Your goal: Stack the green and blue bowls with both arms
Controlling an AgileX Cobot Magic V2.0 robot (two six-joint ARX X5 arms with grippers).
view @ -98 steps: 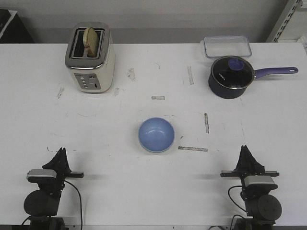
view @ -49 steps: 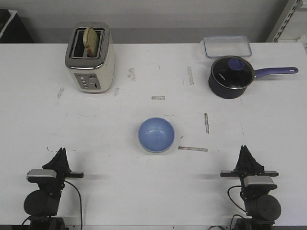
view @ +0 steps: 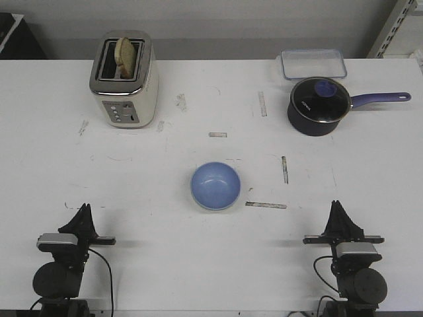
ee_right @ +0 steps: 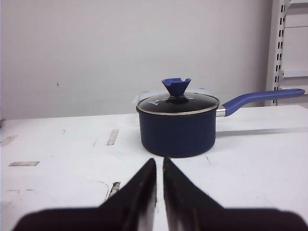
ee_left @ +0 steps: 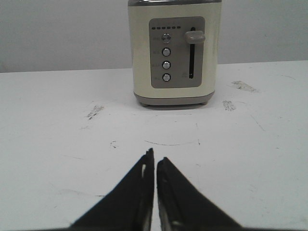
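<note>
The light blue bowl sits upright in the middle of the table. A thin pale edge shows under its near rim; I cannot tell whether that is the green bowl, which shows nowhere else. My left gripper rests at the near left of the table, shut and empty, well apart from the bowl. In the left wrist view it points at the toaster. My right gripper rests at the near right, shut and empty. In the right wrist view it points at the saucepan.
A cream toaster with bread in its slot stands at the far left, also in the left wrist view. A dark blue lidded saucepan stands at the far right, also in the right wrist view. A clear lidded box lies behind it.
</note>
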